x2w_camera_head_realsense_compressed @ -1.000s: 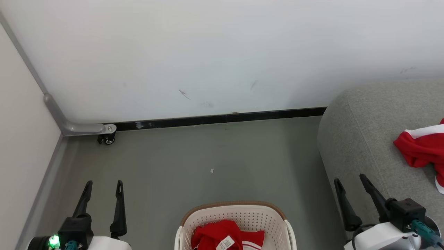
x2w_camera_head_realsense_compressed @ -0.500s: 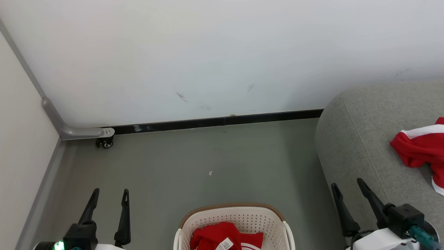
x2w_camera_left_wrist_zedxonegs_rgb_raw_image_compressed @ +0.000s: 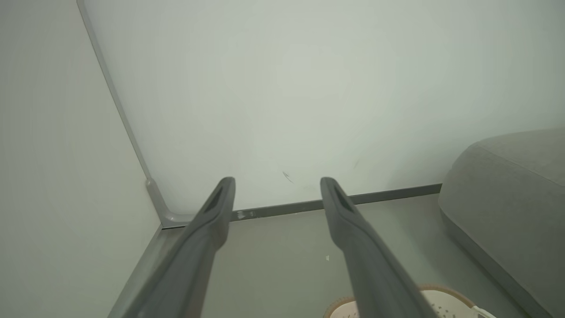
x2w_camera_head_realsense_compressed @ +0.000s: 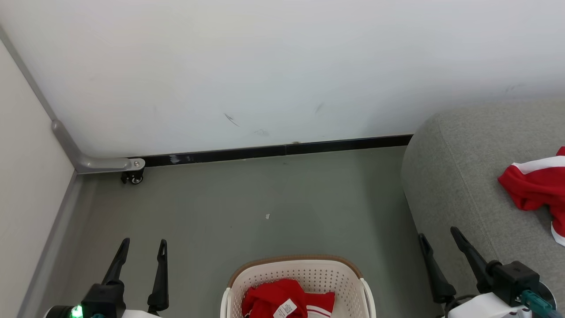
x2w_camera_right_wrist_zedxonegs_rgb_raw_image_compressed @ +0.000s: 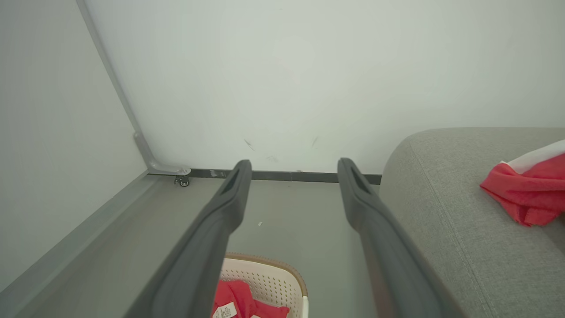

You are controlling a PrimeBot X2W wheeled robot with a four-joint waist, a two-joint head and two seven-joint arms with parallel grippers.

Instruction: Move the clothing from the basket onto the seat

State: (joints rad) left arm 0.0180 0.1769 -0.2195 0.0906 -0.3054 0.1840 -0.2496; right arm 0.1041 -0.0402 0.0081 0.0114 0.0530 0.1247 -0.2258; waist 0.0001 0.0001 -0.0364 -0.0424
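Observation:
The cream basket point(x2w_camera_head_realsense_compressed: 309, 273) with a brown rim stands on the floor at the bottom centre, holding red clothing point(x2w_camera_head_realsense_compressed: 276, 299) with a white label. A second red garment point(x2w_camera_head_realsense_compressed: 534, 183) with white trim lies on the grey seat point(x2w_camera_head_realsense_compressed: 459, 176) at the right. My left gripper point(x2w_camera_head_realsense_compressed: 144, 242) is open and empty, low at the left of the basket. My right gripper point(x2w_camera_head_realsense_compressed: 438, 233) is open and empty, beside the seat's front edge. The right wrist view shows the basket point(x2w_camera_right_wrist_zedxonegs_rgb_raw_image_compressed: 269, 278), its clothing point(x2w_camera_right_wrist_zedxonegs_rgb_raw_image_compressed: 234, 298), the seat point(x2w_camera_right_wrist_zedxonegs_rgb_raw_image_compressed: 441, 198) and the garment on it point(x2w_camera_right_wrist_zedxonegs_rgb_raw_image_compressed: 525, 185). The left wrist view shows the basket rim point(x2w_camera_left_wrist_zedxonegs_rgb_raw_image_compressed: 435, 296) and seat point(x2w_camera_left_wrist_zedxonegs_rgb_raw_image_compressed: 507, 185).
A white wall point(x2w_camera_head_realsense_compressed: 265, 66) with a black skirting board point(x2w_camera_head_realsense_compressed: 273, 151) closes the far side. A pale panel point(x2w_camera_head_realsense_compressed: 26, 176) with a grey frame and a small caster point(x2w_camera_head_realsense_compressed: 132, 177) stands at the left. Grey floor point(x2w_camera_head_realsense_compressed: 265, 198) lies between the basket and the wall.
The camera has shifted slightly. Both grippers sit a little lower in the head view than a second ago, still open. The clothing and basket have not moved.

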